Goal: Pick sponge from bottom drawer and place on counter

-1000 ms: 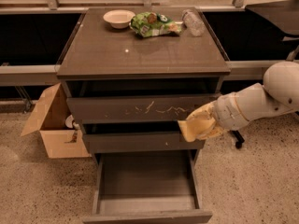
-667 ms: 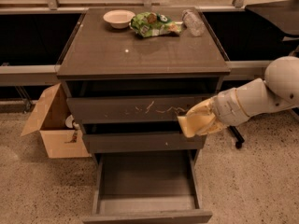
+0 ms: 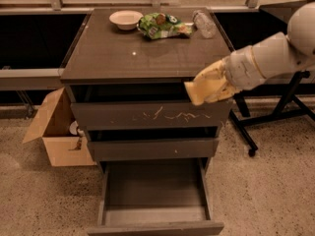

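Sponge point(image 3: 193, 93) clamped in gripper point(image 3: 206, 85), at counter's point(image 3: 133, 58) 4 o'clock corner. Raise above the rim, then move toward 10 o'clock and set down short of bag point(image 3: 160, 26).

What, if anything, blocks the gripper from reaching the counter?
Probably nothing: gripper, holding the sponge, is at the counter's front-right edge; bowl, bag and bottle sit at the back.
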`<state>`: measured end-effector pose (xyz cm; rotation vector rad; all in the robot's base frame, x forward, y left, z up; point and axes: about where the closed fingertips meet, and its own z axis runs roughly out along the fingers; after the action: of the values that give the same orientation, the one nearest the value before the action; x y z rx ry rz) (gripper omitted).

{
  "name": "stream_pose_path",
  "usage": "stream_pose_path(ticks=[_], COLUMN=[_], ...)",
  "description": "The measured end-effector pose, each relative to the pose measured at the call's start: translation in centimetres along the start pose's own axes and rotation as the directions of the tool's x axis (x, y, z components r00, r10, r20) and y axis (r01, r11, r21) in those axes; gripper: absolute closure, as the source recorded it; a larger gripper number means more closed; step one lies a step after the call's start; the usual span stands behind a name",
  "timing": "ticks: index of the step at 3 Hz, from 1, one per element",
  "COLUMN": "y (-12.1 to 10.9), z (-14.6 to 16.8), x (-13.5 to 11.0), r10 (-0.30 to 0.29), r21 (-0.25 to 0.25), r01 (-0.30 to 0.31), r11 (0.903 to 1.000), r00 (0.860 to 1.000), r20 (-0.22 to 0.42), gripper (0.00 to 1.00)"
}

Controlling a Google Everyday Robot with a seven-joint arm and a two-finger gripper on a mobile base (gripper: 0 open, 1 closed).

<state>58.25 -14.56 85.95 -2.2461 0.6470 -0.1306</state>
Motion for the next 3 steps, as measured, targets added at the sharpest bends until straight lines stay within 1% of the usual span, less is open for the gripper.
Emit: stream_pose_path(ticks=[1, 2, 3], y=[-4.5, -9.1, -9.1], z=[-1.6, -2.9, -2.9], x=[2.4, 5.8, 5.8], r10=[-0.023, 0.000, 0.000], r21=[0.055, 0.177, 0.177], r01=[0.025, 0.011, 0.011], r11=[0.9982, 0.9842, 0.9842], r00=[0.999, 0.998, 0.998], r20=[-0.036, -0.063, -0.062], gripper=[1.00, 1.00, 1.00])
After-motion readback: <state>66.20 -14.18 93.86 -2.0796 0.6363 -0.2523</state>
